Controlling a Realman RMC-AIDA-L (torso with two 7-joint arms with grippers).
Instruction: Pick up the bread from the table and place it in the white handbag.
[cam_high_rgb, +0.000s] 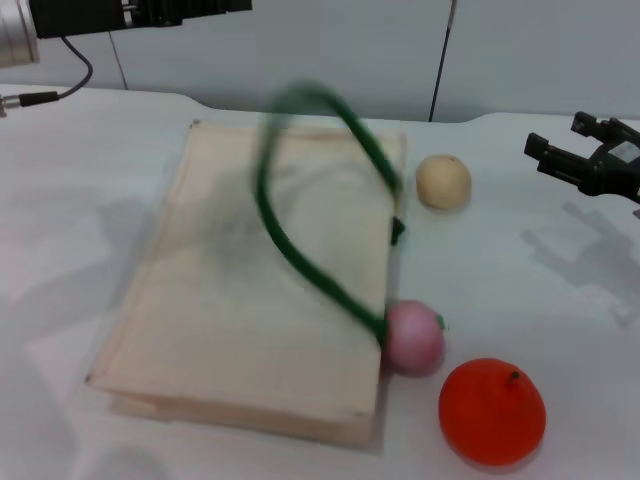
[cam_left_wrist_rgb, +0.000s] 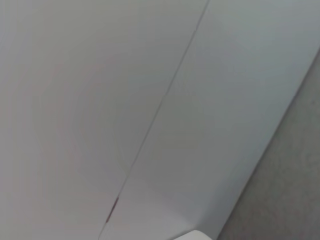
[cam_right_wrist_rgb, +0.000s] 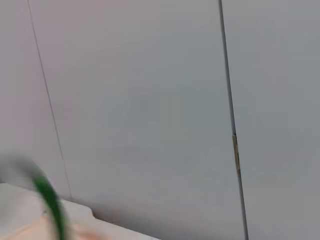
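The white handbag (cam_high_rgb: 250, 300) lies flat on the table (cam_high_rgb: 520, 250), left of the middle. Its dark green handle (cam_high_rgb: 300, 250) arches up over it and is blurred. The handle also shows in the right wrist view (cam_right_wrist_rgb: 50, 205). The bread is not visible in any view. My right gripper (cam_high_rgb: 575, 150) hovers at the far right over the table, open and empty, well clear of the bag. My left arm (cam_high_rgb: 120, 15) is at the top left edge, above the table's back.
A beige ball (cam_high_rgb: 443, 182) lies right of the bag's far corner. A pink ball (cam_high_rgb: 413, 338) touches the bag's right edge. An orange sphere (cam_high_rgb: 492, 410) sits at the front right. Wall panels stand behind the table.
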